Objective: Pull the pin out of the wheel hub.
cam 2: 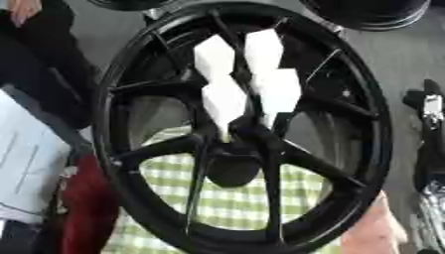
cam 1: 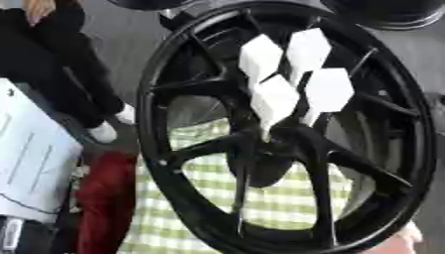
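Note:
A black spoked wheel hub (cam 1: 178,163) lies roughly flat and fills most of both views. Several white pins with six-sided heads (cam 1: 274,97) stick out of its centre, close together. The lowest one (cam 2: 224,101) narrows to a stem that enters the hub's middle. Nothing touches the pins. A black and silver part of my right arm or hand (cam 2: 428,119) shows at the right edge of the right eye view, well apart from the pins. My left hand shows in no view. A pink cloth lies by the rim at the lower right.
A green-and-white checked cloth (cam 1: 278,203) lies behind the spokes. A red object (cam 1: 104,198) and a white sheet-like thing (cam 1: 31,158) sit at the left. A person in black (cam 1: 52,64) is at the upper left. Dark tyres (cam 2: 374,12) stand at the top.

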### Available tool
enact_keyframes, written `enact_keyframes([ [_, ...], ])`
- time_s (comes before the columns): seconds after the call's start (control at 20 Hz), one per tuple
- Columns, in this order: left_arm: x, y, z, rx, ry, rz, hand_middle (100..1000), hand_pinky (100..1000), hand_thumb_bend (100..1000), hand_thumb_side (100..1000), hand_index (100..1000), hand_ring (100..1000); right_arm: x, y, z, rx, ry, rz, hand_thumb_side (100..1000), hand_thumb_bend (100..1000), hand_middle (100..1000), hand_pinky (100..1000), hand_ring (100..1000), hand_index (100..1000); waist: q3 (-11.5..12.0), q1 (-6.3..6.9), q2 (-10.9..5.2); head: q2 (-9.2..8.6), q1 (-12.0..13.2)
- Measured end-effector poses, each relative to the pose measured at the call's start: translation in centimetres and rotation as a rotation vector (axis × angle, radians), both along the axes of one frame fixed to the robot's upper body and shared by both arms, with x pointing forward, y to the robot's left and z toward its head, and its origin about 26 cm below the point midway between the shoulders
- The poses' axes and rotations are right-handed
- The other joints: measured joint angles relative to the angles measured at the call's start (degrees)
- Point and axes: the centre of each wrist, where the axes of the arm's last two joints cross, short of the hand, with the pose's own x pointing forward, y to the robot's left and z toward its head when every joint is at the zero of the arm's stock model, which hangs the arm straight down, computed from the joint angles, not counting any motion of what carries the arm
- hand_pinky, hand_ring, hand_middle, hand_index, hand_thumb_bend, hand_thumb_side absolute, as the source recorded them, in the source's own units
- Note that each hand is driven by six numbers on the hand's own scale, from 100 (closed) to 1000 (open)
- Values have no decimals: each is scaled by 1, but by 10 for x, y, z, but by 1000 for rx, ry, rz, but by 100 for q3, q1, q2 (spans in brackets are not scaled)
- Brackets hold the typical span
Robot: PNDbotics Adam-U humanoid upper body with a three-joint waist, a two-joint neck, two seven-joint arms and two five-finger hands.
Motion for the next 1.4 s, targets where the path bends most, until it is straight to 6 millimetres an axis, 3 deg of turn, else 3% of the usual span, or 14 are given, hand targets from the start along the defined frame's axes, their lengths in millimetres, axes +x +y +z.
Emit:
enact_keyframes([
  [0.7, 1, -1, 2, 0, -4, -1, 876, 553, 231, 884, 751, 842, -1, 1, 2, -3, -8, 0, 642, 100, 672, 1000, 783, 814, 7, -35, 62, -5, 16],
  [0.85, 1, -1, 2, 0, -4, -2, 876, 553, 228, 880, 751, 842, -3, -1, 14, -40, -40, 19, 611, 100, 675, 1000, 786, 816, -17, -21, 59, -4, 16],
  [0.9, 1, 0, 2, 1, -3, -2, 876, 553, 237, 882, 751, 842, -5, -3, 19, -63, -53, 29, 677, 100, 676, 1000, 786, 816, -31, -11, 53, -2, 16],
  [0.95, 1, 0, 2, 1, -3, -2, 876, 553, 229, 878, 751, 842, -6, -5, 23, -87, -65, 42, 672, 100, 676, 1000, 787, 817, -44, 3, 38, -1, 16],
  [1.0, 1, 0, 2, 2, -3, -2, 877, 553, 229, 878, 751, 842, -7, -8, 28, -114, -80, 55, 587, 100, 678, 1000, 787, 817, -55, 12, 12, 0, 16],
  [1.4, 0, 1, 0, 7, 7, -3, 877, 552, 227, 875, 750, 842, -6, -33, 77, -436, -199, 232, 526, 100, 692, 975, 795, 825, -123, 27, -134, 92, 12],
])
